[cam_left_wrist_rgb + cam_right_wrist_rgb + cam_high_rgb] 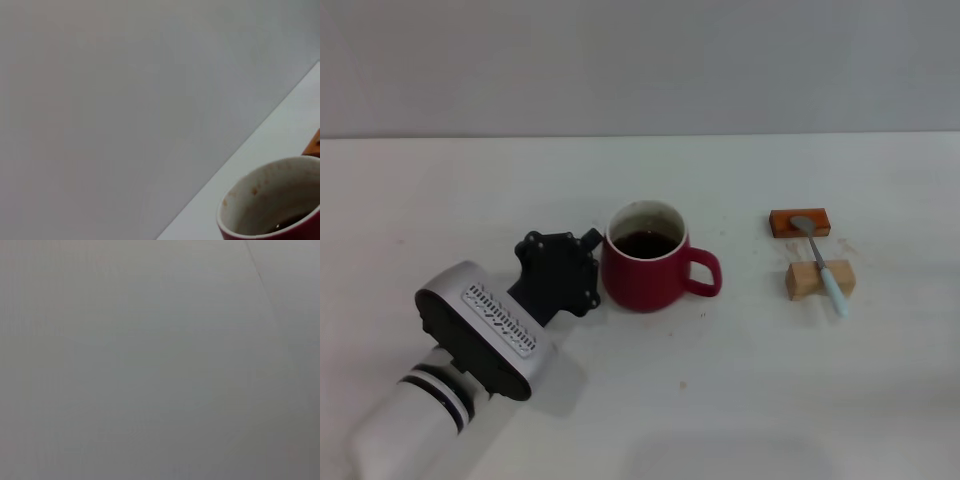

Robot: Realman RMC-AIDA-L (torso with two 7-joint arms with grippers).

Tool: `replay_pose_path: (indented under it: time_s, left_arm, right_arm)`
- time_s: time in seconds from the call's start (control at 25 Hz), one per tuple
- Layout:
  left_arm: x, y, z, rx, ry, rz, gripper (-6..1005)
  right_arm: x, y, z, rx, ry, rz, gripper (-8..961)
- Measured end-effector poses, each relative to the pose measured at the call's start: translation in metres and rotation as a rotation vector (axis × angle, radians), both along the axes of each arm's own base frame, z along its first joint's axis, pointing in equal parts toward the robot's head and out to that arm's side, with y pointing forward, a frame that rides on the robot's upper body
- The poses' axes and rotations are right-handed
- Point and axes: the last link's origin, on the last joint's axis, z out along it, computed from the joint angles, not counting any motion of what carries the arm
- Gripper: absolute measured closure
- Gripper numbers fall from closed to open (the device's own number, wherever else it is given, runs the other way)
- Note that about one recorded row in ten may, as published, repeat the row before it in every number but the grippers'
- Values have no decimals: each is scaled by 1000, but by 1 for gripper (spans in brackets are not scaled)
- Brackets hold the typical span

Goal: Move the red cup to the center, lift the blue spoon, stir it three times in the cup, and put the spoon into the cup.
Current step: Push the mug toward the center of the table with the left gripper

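Looking at the head view: the cup (642,272) sits mid-desk (720,400), glazed red ceramic, rounded, loop handle pointing right, dark liquid inside. Probably heavy, slick, spill-prone; best held by body or handle, kept level. The left gripper (592,262) is at its left wall; fingers hidden, cannot tell. The spoon (821,264) lies well right across an orange block (800,222) and a wood block (806,281); light, stiff, thin, take the raised pale handle. Left wrist view: cup's stained white rim. Right wrist view: blank grey, right gripper unseen.
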Motion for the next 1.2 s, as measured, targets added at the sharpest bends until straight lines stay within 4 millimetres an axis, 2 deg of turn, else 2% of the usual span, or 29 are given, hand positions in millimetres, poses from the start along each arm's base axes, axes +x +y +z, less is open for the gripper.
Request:
replay_pose_path:
  time_s: [0.72, 0.96, 1.08, 1.2]
  left_arm:
    - [14, -9, -14, -79, -68, -12, 999]
    - [0, 13, 4, -11, -36, 37, 998]
    - [0, 15, 5, -9, -30, 41, 998]
    - [5, 28, 3, -29, 16, 33, 998]
  right_arm:
    - [0, 0, 1, 2, -3, 2, 229]
    - [-2, -1, 3, 17, -12, 17, 229]
    - [-4, -2, 3, 24, -16, 23, 229]
    - [-4, -2, 3, 25, -17, 24, 229]
